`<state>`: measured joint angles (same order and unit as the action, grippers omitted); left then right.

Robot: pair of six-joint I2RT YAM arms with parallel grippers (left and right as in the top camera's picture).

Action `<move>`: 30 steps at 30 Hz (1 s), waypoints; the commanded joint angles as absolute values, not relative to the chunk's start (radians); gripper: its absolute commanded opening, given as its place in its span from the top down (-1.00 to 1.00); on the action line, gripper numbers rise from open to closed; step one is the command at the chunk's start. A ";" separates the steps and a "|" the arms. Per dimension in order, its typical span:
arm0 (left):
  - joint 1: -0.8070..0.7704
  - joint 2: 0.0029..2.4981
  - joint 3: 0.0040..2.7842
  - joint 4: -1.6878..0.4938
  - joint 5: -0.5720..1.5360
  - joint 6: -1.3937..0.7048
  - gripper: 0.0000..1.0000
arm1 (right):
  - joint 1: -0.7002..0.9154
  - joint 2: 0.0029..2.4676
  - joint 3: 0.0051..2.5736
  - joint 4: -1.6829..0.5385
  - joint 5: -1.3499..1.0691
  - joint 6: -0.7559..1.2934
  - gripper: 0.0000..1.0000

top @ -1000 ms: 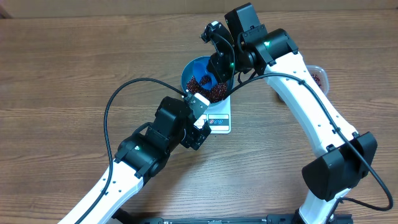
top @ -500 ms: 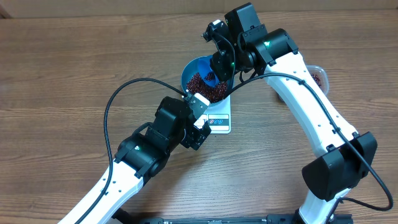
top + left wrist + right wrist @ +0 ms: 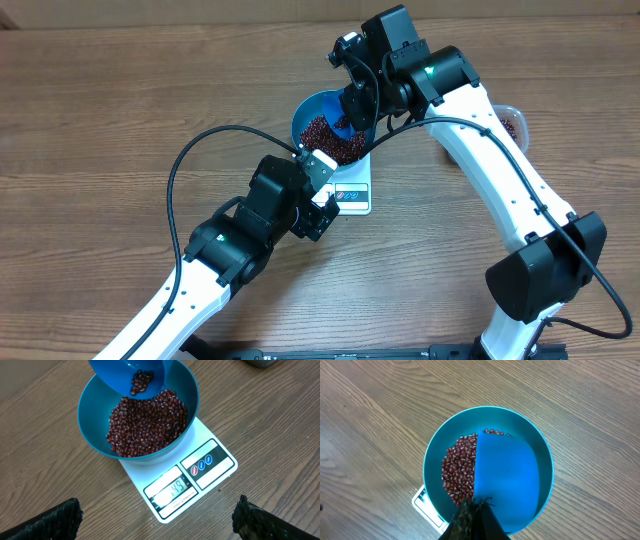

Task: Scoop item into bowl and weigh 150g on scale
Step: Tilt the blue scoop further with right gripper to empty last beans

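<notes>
Over the bowl [image 3: 92,425] of beans [image 3: 145,422] on the scale [image 3: 210,467], right hand [image 3: 472,509] clamped tight on tilted blue scoop [image 3: 120,372]. Left hand [image 3: 325,190] gaped wide, empty.

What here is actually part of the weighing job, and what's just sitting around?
In the job: beans, blue bowl, scale, blue scoop in the shut right hand, clear tub holding more beans.
Not in use: open left hand, black cable.
</notes>
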<state>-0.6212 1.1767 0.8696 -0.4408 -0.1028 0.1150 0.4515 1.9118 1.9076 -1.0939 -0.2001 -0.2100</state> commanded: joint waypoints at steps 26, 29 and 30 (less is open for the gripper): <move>-0.622 1.184 0.865 -0.444 -0.115 0.135 -0.99 | 0.448 1.863 1.940 -1.080 -0.233 -0.191 0.93; -0.622 1.184 0.865 -0.444 -0.115 0.134 -0.99 | 0.435 1.863 1.940 -1.057 -0.257 -0.106 0.93; -0.622 1.184 0.865 -0.445 -0.115 0.134 -0.99 | 0.425 1.863 1.940 -1.050 -0.280 -0.087 0.93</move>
<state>-0.6212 1.1767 0.8696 -0.4446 -0.1028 0.1150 0.4473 1.9118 1.9076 -1.0695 -0.2298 -0.1692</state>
